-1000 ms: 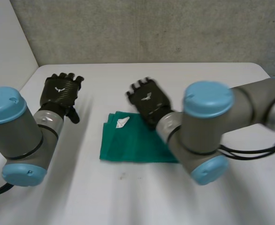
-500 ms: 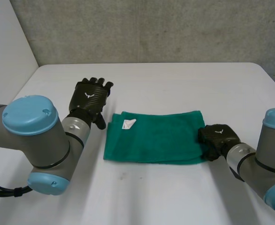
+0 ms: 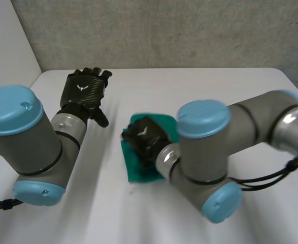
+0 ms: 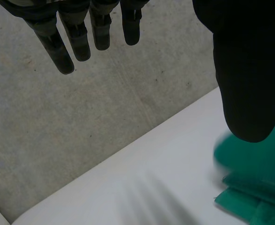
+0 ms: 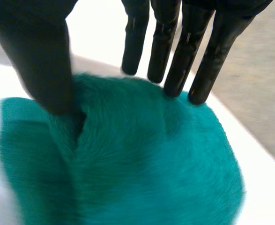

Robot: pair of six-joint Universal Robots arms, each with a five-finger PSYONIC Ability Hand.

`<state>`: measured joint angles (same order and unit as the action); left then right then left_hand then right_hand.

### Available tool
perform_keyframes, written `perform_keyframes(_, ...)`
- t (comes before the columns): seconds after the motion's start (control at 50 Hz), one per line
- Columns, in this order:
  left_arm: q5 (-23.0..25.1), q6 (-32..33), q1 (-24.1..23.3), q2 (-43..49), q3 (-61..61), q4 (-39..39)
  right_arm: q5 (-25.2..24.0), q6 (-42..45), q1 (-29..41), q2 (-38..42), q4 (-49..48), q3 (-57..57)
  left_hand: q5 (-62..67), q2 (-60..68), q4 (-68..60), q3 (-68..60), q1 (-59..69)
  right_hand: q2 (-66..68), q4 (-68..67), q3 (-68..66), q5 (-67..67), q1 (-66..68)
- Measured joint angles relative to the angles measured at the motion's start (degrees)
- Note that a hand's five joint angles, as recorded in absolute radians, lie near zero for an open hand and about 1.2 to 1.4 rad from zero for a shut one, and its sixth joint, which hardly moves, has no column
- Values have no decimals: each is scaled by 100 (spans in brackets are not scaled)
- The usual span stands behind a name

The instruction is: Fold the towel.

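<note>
Green terry-cloth towel lying bunched on the white surface, partly doubled over itself. Black right hand over the towel's middle, thumb and straight fingers pinching a raised hump of cloth. Black left hand beyond the towel's left side, fingers straight and spread, holding nothing. Judged step: drawing one end across for a fold. Next move calls for laying that end flush on the opposite edge, then letting go
</note>
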<state>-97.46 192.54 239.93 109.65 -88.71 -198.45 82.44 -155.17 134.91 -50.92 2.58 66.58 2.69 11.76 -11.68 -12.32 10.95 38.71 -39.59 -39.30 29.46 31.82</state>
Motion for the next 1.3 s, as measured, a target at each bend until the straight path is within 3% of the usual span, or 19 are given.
perform_keyframes(0.04,-19,-94,-5,-30,44,106,-59,42,124,177,161,-165,0,0,0,0,0,0,0,0,0,0)
perform_keyframes(0.06,-37,-157,-12,-42,81,182,-87,52,193,297,268,-268,3,0,0,0,0,-2056,2150,2128,-2130,-1612)
perform_keyframes(0.1,-81,-292,-31,-45,184,343,-42,-79,175,317,290,-295,0,0,0,0,0,-2532,2591,2661,-2532,-1971)
perform_keyframes(0.28,-181,-884,-194,206,730,887,304,-1266,-512,-302,6,208,0,0,0,0,0,-2575,2611,2707,-2565,-1988)
perform_keyframes(0.42,-181,-1316,-723,1061,1284,1202,125,-1971,-1021,-458,-36,607,0,0,0,0,0,-2575,2611,2707,-2565,-1988)
perform_keyframes(0.6,-225,-1320,-953,2076,1449,1319,69,-1943,-1251,2,1,611,0,0,0,0,0,-2575,2611,2707,-2565,-1988)
perform_keyframes(0.78,-402,-1254,-896,2346,1387,1580,77,-1786,-1416,133,155,534,0,0,0,0,0,-2575,2612,2707,-2591,-1988)
perform_keyframes(0.94,-437,-1265,-835,1316,1281,1760,153,-1719,-1531,-397,263,536,-1,0,0,0,0,-2575,2612,2707,-2596,-1988)
perform_keyframes(1.04,-421,-1269,-676,432,1278,1846,493,-1743,-1719,-1187,244,572,-1,0,0,0,0,-2575,2612,2707,-2597,-1988)
perform_keyframes(1.18,-341,-1267,-69,-580,1506,2320,1079,-1699,-2026,-2138,224,541,-1,0,0,0,0,-2575,2611,2707,-2597,-1988)
perform_keyframes(1.2,-223,-1266,267,-885,1737,2754,1285,-1584,-2200,-2545,221,502,-1,0,0,0,0,-2575,2611,2708,-2597,-1988)
perform_keyframes(1.3,174,-1274,837,-1131,2092,3612,1403,-1268,-2410,-2896,258,442,-1,0,0,0,0,-2575,2612,2708,-2597,-1988)
